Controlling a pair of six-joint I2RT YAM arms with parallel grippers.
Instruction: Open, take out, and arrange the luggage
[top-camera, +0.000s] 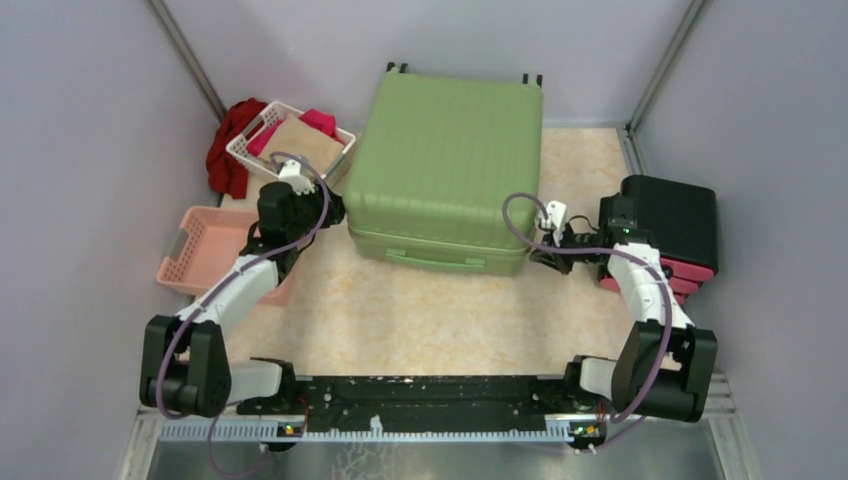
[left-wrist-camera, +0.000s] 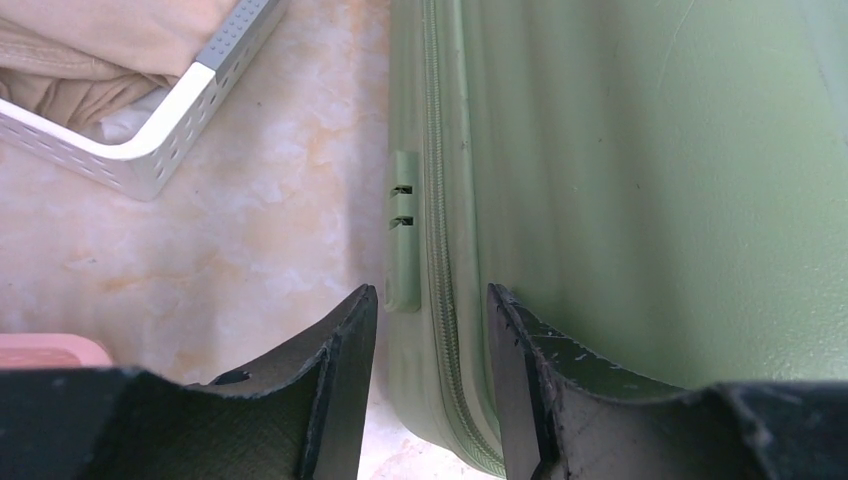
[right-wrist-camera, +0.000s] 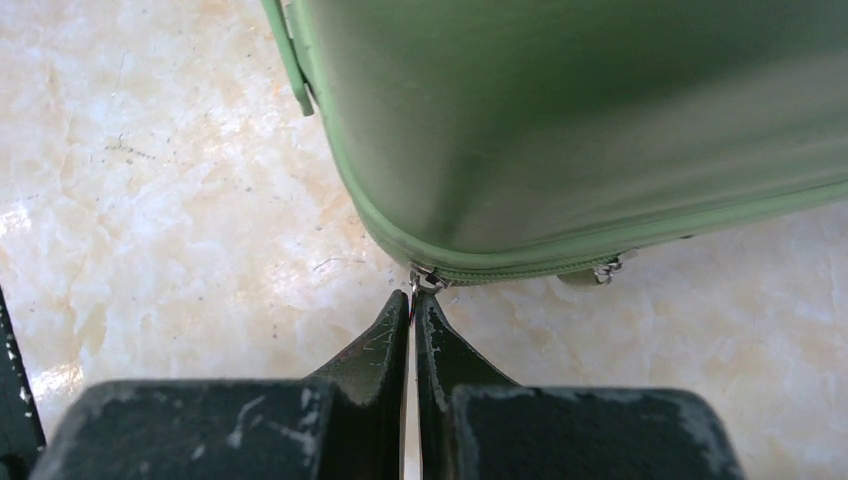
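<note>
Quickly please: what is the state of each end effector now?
Left end effector: open, jaws astride the zipper seam of the green suitcase.
Right end effector: closed, apparently pinching a zipper pull.

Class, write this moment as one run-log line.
luggage: closed | left hand: open, astride zipper seam | right hand: shut at zipper pull

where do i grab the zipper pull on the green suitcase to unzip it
Pinch the small metal zipper pull at the near right corner of the luggage, coming in low from the right: it juts out of the side seam there. The right gripper is shut on it.
</note>
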